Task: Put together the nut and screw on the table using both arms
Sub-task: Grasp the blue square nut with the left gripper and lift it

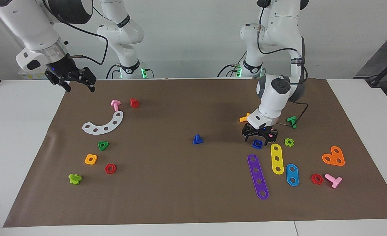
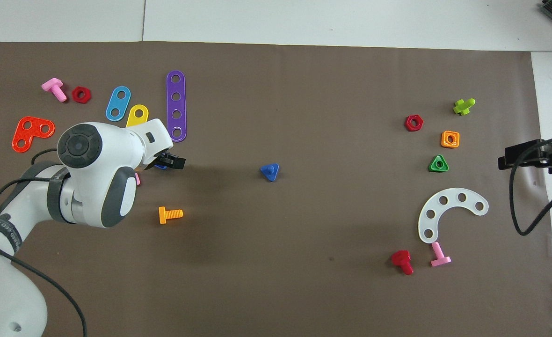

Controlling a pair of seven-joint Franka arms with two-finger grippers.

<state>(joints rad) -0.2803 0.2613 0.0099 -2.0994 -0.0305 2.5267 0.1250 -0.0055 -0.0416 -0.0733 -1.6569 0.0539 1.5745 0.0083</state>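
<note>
The dark blue square nut point(image 1: 257, 143) lies on the brown mat point(image 1: 180, 183) of the table, toward the left arm's end. My left gripper point(image 1: 257, 140) is low over it and open, with a finger on each side. In the overhead view the left gripper point(image 2: 169, 162) and its wrist cover the nut almost wholly. The dark blue screw point(image 1: 197, 139) point(image 2: 270, 171) rests head down at mid-mat with nothing near it. My right gripper point(image 1: 79, 86) point(image 2: 507, 159) hangs open and empty over the mat's edge at the right arm's end.
Close around the nut lie a pink nut point(image 1: 271, 135), a yellow strip point(image 1: 277, 158), a purple strip point(image 1: 258, 176), a lime nut point(image 1: 289, 142) and an orange screw point(image 1: 245, 118). A white curved strip point(image 1: 103, 124) and several small nuts and screws lie toward the right arm's end.
</note>
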